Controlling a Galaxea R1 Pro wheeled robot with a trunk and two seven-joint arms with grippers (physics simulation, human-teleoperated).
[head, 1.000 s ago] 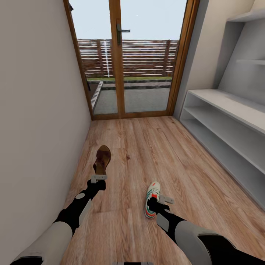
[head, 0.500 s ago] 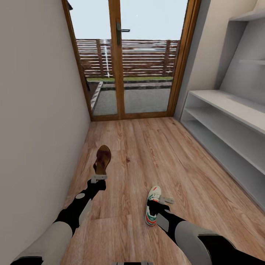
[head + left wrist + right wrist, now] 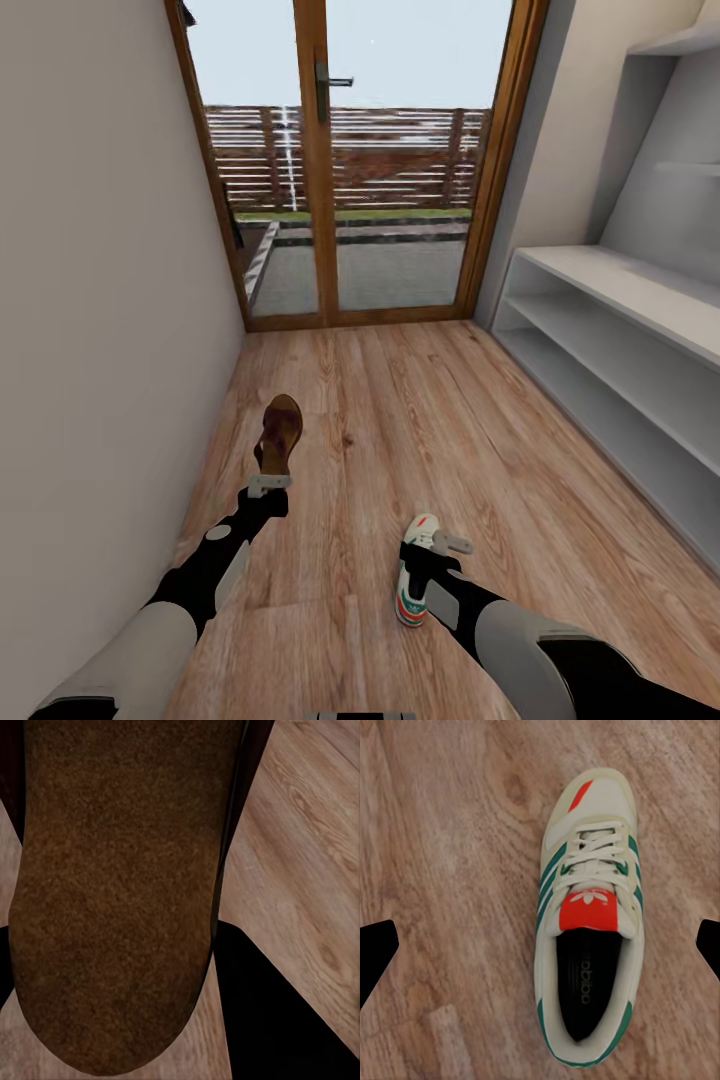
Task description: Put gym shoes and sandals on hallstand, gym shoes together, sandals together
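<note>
On the corridor floor [image 3: 420, 420], short of the glass door [image 3: 360, 180], both arms reach forward and down. The left gripper [image 3: 268, 486] holds a dark brown sandal [image 3: 279, 436] by its heel end, jaws clamped on it; in the left wrist view its grainy brown sole [image 3: 120, 892] runs between the dark fingers [image 3: 285, 1012]. The right gripper [image 3: 445, 545] hovers over a gym shoe [image 3: 589, 922], jaws spread wide with the shoe between them, untouched. The shoe lies upright on the planks, white with green stripes and an orange-red tongue patch, toe toward the door. The hallstand [image 3: 640, 350] stands right of the door.
</note>
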